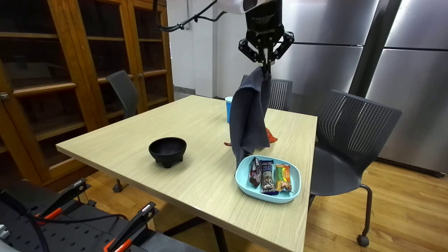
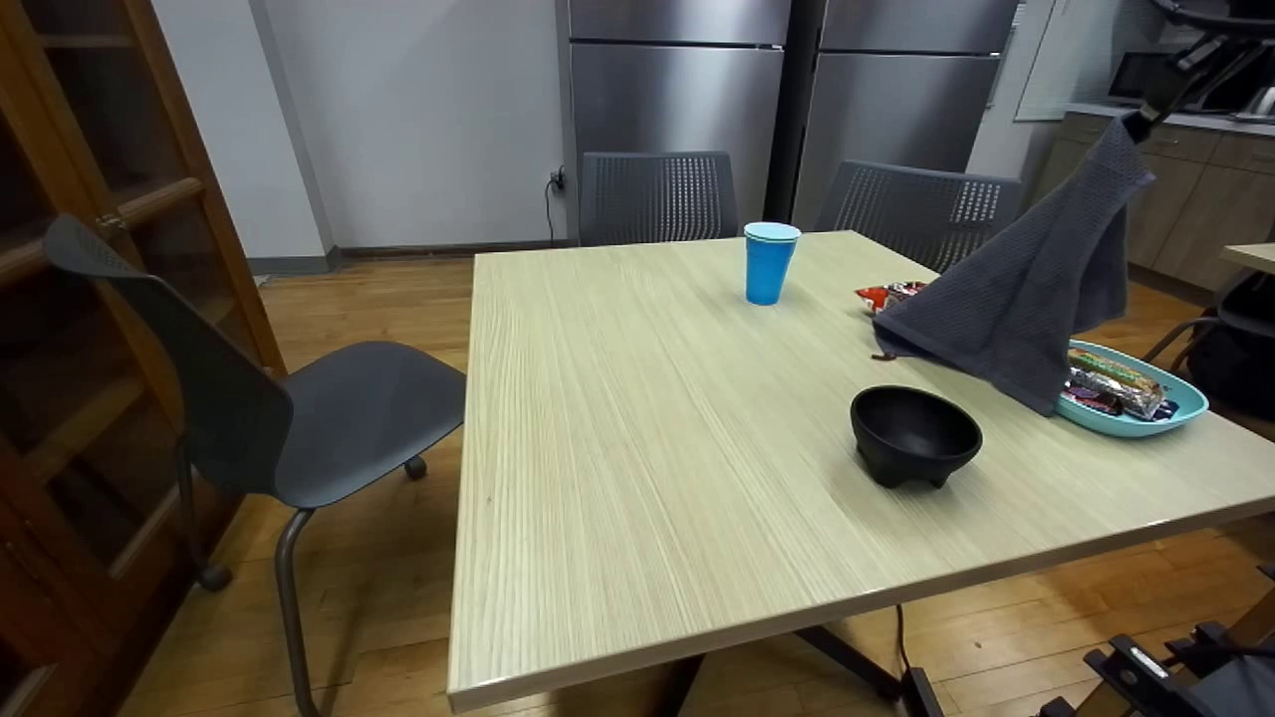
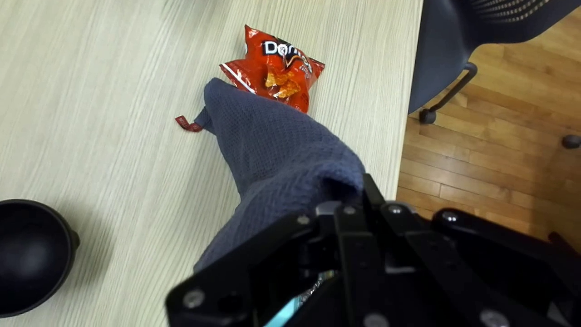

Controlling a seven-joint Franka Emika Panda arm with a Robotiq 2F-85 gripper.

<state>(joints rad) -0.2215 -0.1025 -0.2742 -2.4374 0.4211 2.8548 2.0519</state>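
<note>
The gripper (image 1: 267, 68) was pictured raised above the table (image 2: 637, 448), its fingers closed together on one end of a gray-blue cloth (image 1: 249, 115). Pinched only at the top, the cloth was draped downward in loose folds — narrow at the grip, fanned out wide below. A small red tag (image 3: 187, 124) was shown at its lower end, close to the tabletop; whether the hem was rested on the wood could not be told.

Just beside the tagged end, a red Doritos bag (image 3: 279, 68) was partly hidden by the fabric in all three views. Near another lower part of the cloth, a pale blue tray (image 1: 267, 199) was set on the table, with three wrapped bars laid side by side in it — a dark bar (image 1: 256, 173), a nut bar (image 1: 268, 178) and a green-and-orange bar (image 1: 283, 177).

Apart from these, a black bowl (image 2: 914, 438) was stood upright on short feet. Farther across the table, a blue cup (image 2: 768, 269), white at the rim, was also placed upright.

Gray chairs (image 1: 353, 133) were ranged around the table, with steel fridges (image 1: 325, 21) and a pale wall (image 2: 428, 119) caught behind them. A wooden cabinet (image 1: 84, 77) with glass panes was seen above a plank floor (image 1: 413, 196). In the foreground, black-and-orange clamps (image 1: 134, 224) were captured at the edge of a dark, perforated bench (image 1: 77, 234).
</note>
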